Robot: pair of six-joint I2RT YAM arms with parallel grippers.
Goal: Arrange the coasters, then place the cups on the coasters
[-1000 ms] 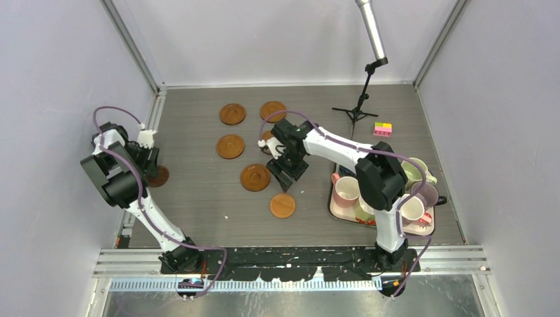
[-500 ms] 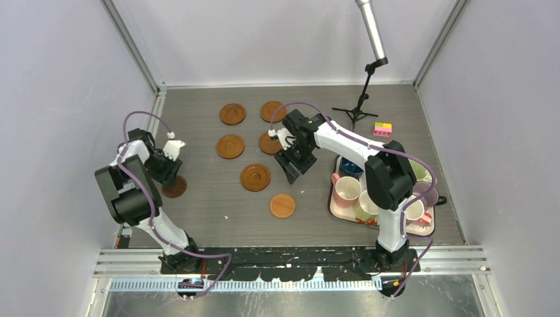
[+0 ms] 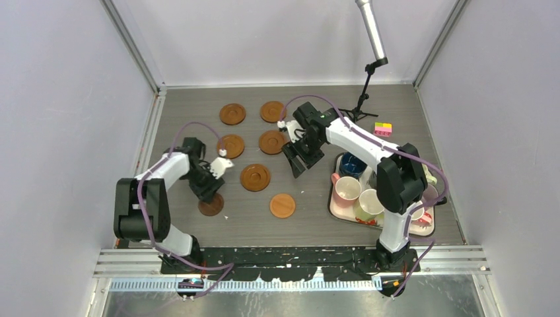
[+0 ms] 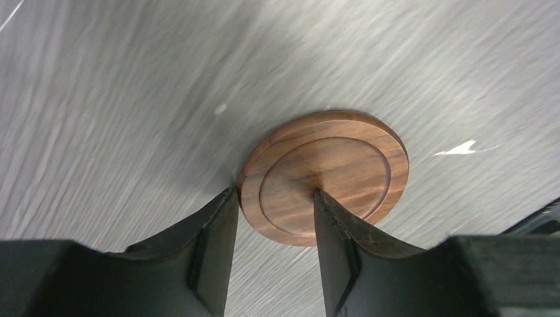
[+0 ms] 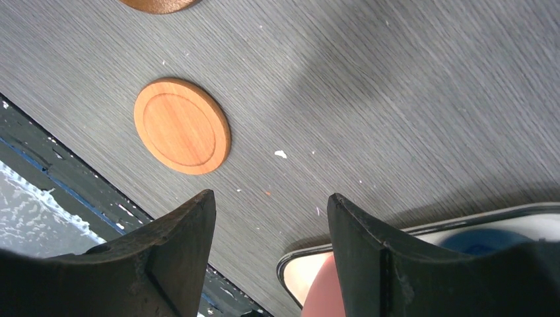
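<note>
Top external view: at the tabletop's (image 3: 198, 119) right edge sits the tray (image 3: 337, 212), the right gripper (image 3: 295, 166) open and empty beside it. Toward the front edge the left gripper (image 3: 210, 197), half closed, slides the dark coaster (image 3: 212, 207) along the table, with the other coasters (image 3: 255, 177) off to its right.

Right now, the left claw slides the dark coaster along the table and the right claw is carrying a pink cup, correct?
Not quite. The right gripper carries nothing: the right wrist view shows its fingers apart with nothing between them. The pink cup sits on the tray. The left gripper does slide the dark coaster along the table.
</note>
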